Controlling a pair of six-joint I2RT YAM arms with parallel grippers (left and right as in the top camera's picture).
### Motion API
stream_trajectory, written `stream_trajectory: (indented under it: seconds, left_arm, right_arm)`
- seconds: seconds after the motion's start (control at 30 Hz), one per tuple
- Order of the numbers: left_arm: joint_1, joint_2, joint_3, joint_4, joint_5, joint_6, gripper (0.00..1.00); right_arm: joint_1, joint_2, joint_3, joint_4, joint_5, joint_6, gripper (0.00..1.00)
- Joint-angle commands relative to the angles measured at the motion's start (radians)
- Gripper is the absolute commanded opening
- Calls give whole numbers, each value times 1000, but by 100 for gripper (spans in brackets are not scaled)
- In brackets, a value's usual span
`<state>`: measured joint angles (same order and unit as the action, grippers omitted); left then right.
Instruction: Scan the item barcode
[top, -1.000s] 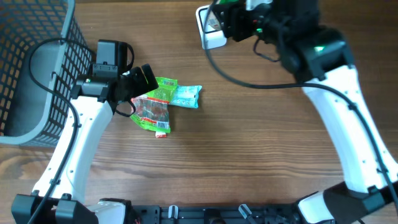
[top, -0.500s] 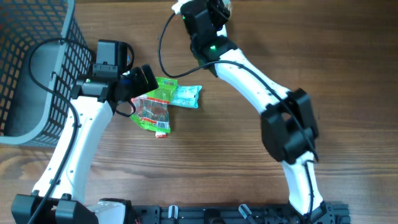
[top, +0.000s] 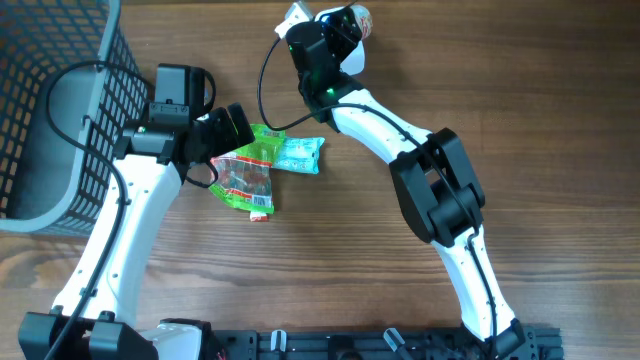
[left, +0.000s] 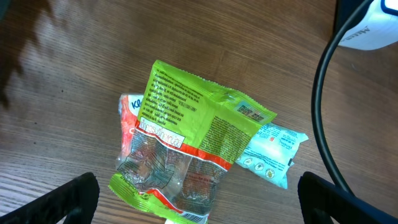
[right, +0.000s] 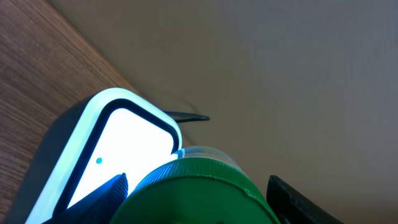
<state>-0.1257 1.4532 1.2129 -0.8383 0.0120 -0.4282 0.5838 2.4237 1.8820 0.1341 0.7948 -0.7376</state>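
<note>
Tabletop (top: 300, 280): wood, packets (top: 255, 165) left.
Left hand (top: 232, 125): wide, empty, over packets.
Right hand (top: 338, 28): grips green-lidded item (right: 199, 193) above far scanner (right: 124, 149).
Risk: barcode turned away, no read.

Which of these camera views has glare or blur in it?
Right wrist view: the scanner face is blown out white, and the green-lidded item is soft, too near the lens. Left wrist view: sharp, with sheen on the green snack packet. Overhead: evenly lit, sharp.
</note>
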Motion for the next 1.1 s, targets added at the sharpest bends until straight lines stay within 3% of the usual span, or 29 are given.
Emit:
stream_trajectory:
  seconds: [0.0, 0.13, 0.23, 0.37, 0.5, 0.6, 0.7, 0.8, 0.83, 0.9, 0.93, 1.07]
  left_arm:
    - [6, 6, -3, -1, -10, 2, 100]
    - [6, 6, -3, -1, -10, 2, 100]
    - [6, 6, -3, -1, -10, 2, 100]
    - [6, 6, -3, -1, -10, 2, 100]
    - [6, 6, -3, -1, -10, 2, 100]
    - [6, 6, -3, -1, -10, 2, 100]
    - [6, 6, -3, -1, -10, 2, 100]
    - [6, 6, -3, -1, -10, 2, 100]
    - [6, 6, -3, -1, -10, 2, 100]
    - [6, 6, -3, -1, -10, 2, 100]
    - [6, 6, -3, -1, -10, 2, 100]
    - [6, 6, -3, -1, -10, 2, 100]
  right_arm:
    - [3, -60, 23, 37, 91, 58, 36]
    - [-18, -206, 23, -43, 129, 121, 37]
    - [-89, -337, 23, -379, 43, 382, 37]
    - [-291, -485, 23, -880, -426, 722, 33]
    - [-529, -494, -33, -1166, -848, 774, 31]
    - [-618, -494, -191, -1153, -894, 764, 34]
    - [-637, -494, -408, -1001, -893, 763, 36]
    - [-638, -494, -513, -924, -892, 766, 35]
    - [-637, -494, -529, -912, -882, 765, 42]
    - [-638, -494, -531, -912, -866, 763, 80]
    - [-637, -504, -516, -921, -867, 756, 87]
    - [-635, -608, -353, -1017, -960, 737, 90]
